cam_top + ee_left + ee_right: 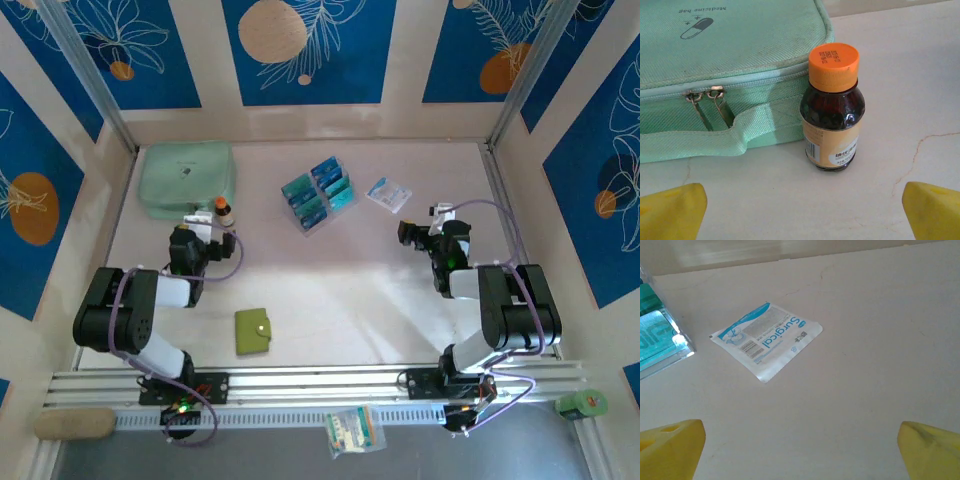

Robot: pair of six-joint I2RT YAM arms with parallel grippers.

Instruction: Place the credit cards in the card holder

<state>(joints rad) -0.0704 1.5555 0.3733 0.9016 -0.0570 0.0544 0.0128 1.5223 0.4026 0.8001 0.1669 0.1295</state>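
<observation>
Left fingers [670, 212]: spread wide, grasping nothing. Ahead of them and between their yellow tips, a dark bottle [832, 107] with an orange cap stands upright on the counter [920, 90]. It is just beside a mint-green zip pouch [715, 60], which lies ahead and to the left. Right fingers [670, 447]: likewise released, with bare counter between the tips. A flat white-and-blue packet [767, 340] lies ahead of them, slightly left of centre. Farther left, the corner of a clear tiered stand [684, 344] enters the right wrist view. The credit cards [325, 172], teal and blue, sit in rows in that stand, ahead and to the left of the right fingers and ahead and to the right of the left fingers, well apart from both. The card holder [253, 331], olive green and folded shut with its pale snap facing up, lies flat on the counter. It is behind the left fingers and to their right, toward the arm bases, touched by neither pair.
</observation>
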